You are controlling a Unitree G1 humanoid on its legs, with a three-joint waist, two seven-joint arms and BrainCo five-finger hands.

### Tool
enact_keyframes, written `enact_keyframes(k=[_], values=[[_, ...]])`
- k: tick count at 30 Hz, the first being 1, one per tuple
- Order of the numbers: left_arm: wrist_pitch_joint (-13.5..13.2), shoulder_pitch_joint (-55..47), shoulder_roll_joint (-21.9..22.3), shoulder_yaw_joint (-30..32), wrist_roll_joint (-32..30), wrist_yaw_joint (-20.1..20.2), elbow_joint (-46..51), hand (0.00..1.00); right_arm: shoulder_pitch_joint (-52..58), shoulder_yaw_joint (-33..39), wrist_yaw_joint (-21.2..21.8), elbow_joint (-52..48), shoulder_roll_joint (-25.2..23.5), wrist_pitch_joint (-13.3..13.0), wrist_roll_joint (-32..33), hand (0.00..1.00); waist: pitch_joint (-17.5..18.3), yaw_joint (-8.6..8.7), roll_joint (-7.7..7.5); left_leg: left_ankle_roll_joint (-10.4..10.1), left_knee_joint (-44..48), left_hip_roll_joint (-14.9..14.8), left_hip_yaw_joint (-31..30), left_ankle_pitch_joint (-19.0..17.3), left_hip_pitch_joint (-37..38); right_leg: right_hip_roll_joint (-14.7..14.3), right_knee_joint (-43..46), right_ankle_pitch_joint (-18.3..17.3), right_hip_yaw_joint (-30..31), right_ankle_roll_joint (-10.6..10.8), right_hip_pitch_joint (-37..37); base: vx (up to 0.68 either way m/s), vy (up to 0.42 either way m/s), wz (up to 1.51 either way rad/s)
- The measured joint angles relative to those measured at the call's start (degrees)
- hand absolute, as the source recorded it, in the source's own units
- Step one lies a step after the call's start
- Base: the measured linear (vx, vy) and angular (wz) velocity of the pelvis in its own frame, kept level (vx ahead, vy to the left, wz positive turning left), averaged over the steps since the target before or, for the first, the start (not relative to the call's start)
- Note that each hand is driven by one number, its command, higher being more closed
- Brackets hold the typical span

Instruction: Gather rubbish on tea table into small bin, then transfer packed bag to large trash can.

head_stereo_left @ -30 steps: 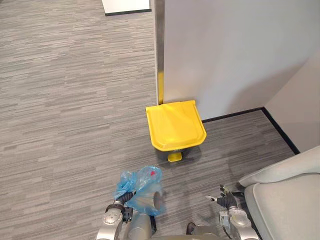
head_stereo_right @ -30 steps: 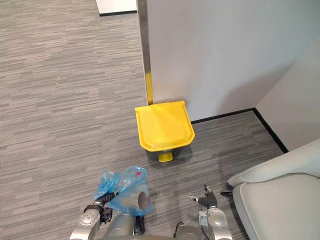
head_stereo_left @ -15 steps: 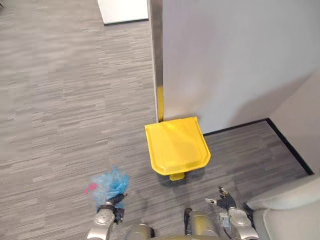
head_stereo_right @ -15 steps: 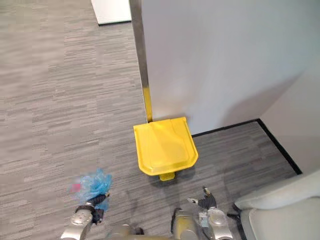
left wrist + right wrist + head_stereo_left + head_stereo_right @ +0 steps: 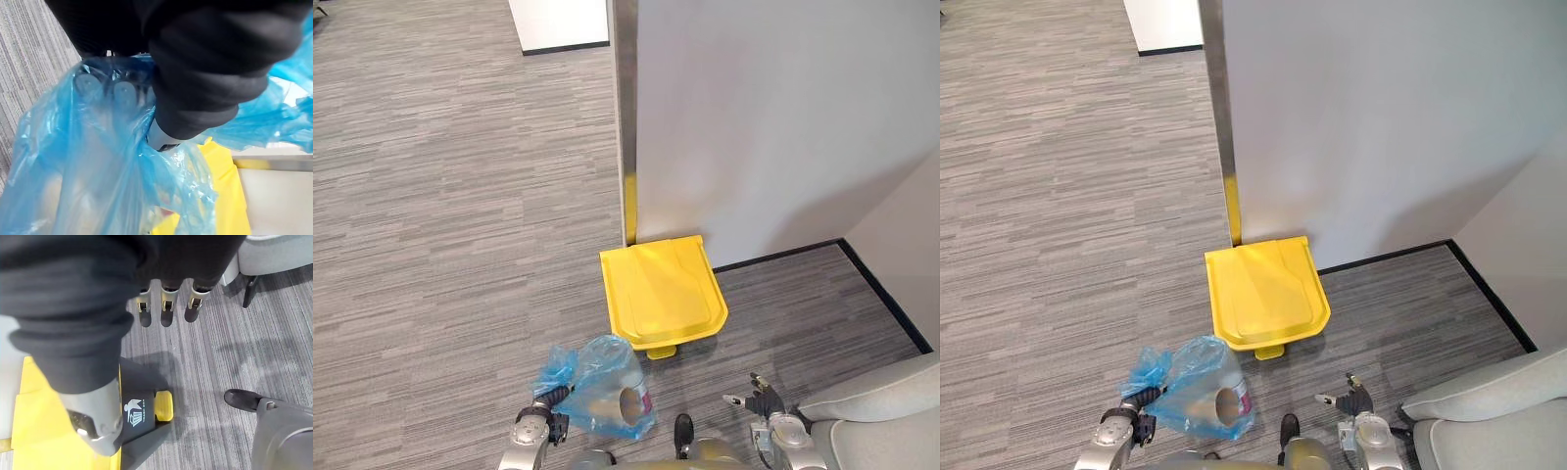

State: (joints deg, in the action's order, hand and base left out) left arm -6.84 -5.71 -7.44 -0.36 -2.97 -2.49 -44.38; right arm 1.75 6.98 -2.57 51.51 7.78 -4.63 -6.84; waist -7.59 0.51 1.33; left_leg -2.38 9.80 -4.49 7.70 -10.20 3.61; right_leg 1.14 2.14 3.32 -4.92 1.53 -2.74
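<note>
My left robot hand (image 5: pixel 535 431) is curled tight round the bunched neck of the blue bag (image 5: pixel 603 396). The plastic wraps over my fingers (image 5: pixel 123 91), and the full body of the bag hangs off toward 3 o'clock, well above the floor (image 5: pixel 440 245). The thin film is my main worry: if my hold slackens or the load swings, the neck could slide out and spill the rubbish short of the can. The can (image 5: pixel 663 291) stands at about 1 o'clock from that hand, against the wall (image 5: pixel 773 108), and its yellow lid is down. Lifting the bag over it now would only bump the lid. The pedal (image 5: pixel 164 412) at the can's near edge probably has to be pressed first. My right robot hand (image 5: pixel 765 403) hangs at 3 o'clock of the bag with fingers (image 5: pixel 164 308) straight, holding nothing and touching nothing.
</note>
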Motion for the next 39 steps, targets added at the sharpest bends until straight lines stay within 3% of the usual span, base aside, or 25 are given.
enact_keyframes(k=[9, 22, 25, 27, 29, 30, 31, 32, 33, 35, 36, 37, 39], values=[[0.2, -1.0, -0.1, 0.0, 0.0, -0.2, -2.4, 1.0, 2.4, 0.5, 0.0, -0.1, -0.6, 0.0, 0.0, 0.0, 1.3, -0.03, -0.5, -1.0, -3.9, 0.1, -1.6, 1.6, 0.0, 0.0, -6.6, 4.1, -1.4, -0.5, 1.8, -0.1, -0.03, 0.06], [0.2, -0.7, -0.2, 0.0, 0.0, -0.1, -2.3, 1.0, 3.0, 1.5, -0.6, -0.2, -0.6, 0.0, 0.1, 0.0, 1.9, -0.11, -1.2, -1.1, -4.5, -0.6, -2.6, 1.0, -1.1, -1.0, -7.0, 2.7, -2.5, 0.1, 1.2, 0.03, 0.001, 0.03], [0.2, -0.7, -0.2, 0.1, 0.0, -0.1, -2.2, 1.0, 1.5, 1.4, -0.7, -0.2, -0.5, 0.1, 0.1, 0.0, 1.9, -0.79, -1.15, -0.7, -1.5, -1.3, -0.8, -1.0, -1.4, -1.3, 0.4, -1.1, -1.1, -0.1, -2.0, 0.13, 0.06, -0.25], [0.2, -0.4, -0.3, 0.1, 0.0, 0.0, -1.5, 1.0, 0.7, 1.2, -0.9, -0.2, -0.6, 0.1, 0.1, 0.0, 1.7, -1.34, -1.8, -0.1, 2.7, -0.8, 0.3, -3.7, -2.2, 0.1, 13.0, -7.5, 0.2, 0.4, -7.3, 0.11, 0.091, -0.21], [0.2, 0.2, -0.5, 0.0, 0.0, 0.0, -1.1, 1.0, 0.2, 1.3, -1.0, -0.2, -0.4, 0.1, 0.2, 0.0, 0.8, -0.8, -2.27, 1.7, 4.9, 0.4, -0.1, -5.4, -0.5, 3.0, 24.6, -11.0, -0.2, 3.4, -9.7, 0.1, 0.087, 0.17], [0.2, 0.7, -0.6, 0.1, 0.0, 0.0, -1.0, 1.0, 0.0, 1.3, -1.0, -0.3, -0.4, 0.1, 0.3, 0.0, 0.4, -0.34, -2.03, 2.0, 5.0, 0.5, -0.5, -6.5, 0.3, 3.5, 30.2, -10.9, -0.5, 4.4, -11.8, 0.09, 0.065, 0.28], [0.2, 1.3, -1.2, 0.4, 0.0, -0.1, -1.0, 1.0, -0.5, 1.3, -1.0, -0.3, -0.9, 0.1, 0.6, 0.0, -1.4, 0.15, -1.48, 3.0, 7.3, 0.5, -1.3, -9.3, 2.0, 4.4, 40.4, -13.2, -1.2, 5.7, -16.8, 0.07, 0.035, 0.13], [0.3, 1.5, -1.4, 0.6, 0.0, -0.1, -1.1, 1.0, -0.5, 1.3, -0.9, -0.4, -1.0, 0.1, 0.7, 0.0, -1.9, -0.02, -1.35, 3.3, 8.9, 0.1, -1.4, -10.7, 2.5, 4.0, 40.3, -14.9, -1.3, 5.1, -17.9, 0.16, 0.062, 0.11], [0.4, 1.9, -2.3, 0.6, 0.1, -0.2, -1.2, 1.0, -0.5, 1.1, -0.9, -0.4, -1.1, 0.2, 0.7, 0.0, -2.8, 0.13, -1.6, 3.3, 10.8, -0.5, -1.4, -12.1, 3.5, 3.3, 34.4, -14.3, -1.7, 5.3, -19.0, 0.16, 0.031, 0.11], [0.4, 3.1, -3.9, 0.6, 0.1, -0.2, -1.3, 1.0, -0.6, 1.4, -1.0, -0.4, -1.2, 0.5, 0.8, 0.0, -4.0, 0.2, -4.08, 3.2, 11.2, 0.9, -1.7, -12.5, 4.7, 3.1, 19.7, -8.6, -2.8, 5.6, -19.1, 0.18, -0.029, 0.3], [0.4, 3.6, -4.1, 0.8, 0.1, -0.2, -1.3, 1.0, -0.1, 1.8, -1.2, -0.6, -1.0, 0.8, 1.2, 0.0, -4.5, 0.51, -5.42, 1.6, 11.8, 1.8, -2.5, -13.6, 5.4, 3.0, 13.3, -5.0, -2.3, 5.3, -18.3, 0.2, -0.083, 0.49], [0.5, 4.0, -3.2, 1.0, 0.1, -0.3, -1.3, 1.0, -0.2, 2.7, -1.3, -0.6, -0.7, 1.2, 1.8, 0.0, -5.0, 0.62, -4.74, 1.1, 12.6, 1.3, -3.3, -14.3, 5.8, 3.0, 13.7, -3.5, -2.1, 5.3, -17.5, 0.27, -0.079, 0.39], [0.4, 4.8, -2.0, 1.0, 0.1, -0.2, -1.2, 1.0, -0.4, 4.1, -1.2, -2.3, -0.6, 1.3, 2.0, 0.0, -6.1, 0.14, -2.64, 0.8, 12.3, -0.3, -3.2, -14.1, 6.3, 1.9, 15.4, -5.2, -2.6, 4.9, -17.5, 0.25, -0.05, 0.16]])
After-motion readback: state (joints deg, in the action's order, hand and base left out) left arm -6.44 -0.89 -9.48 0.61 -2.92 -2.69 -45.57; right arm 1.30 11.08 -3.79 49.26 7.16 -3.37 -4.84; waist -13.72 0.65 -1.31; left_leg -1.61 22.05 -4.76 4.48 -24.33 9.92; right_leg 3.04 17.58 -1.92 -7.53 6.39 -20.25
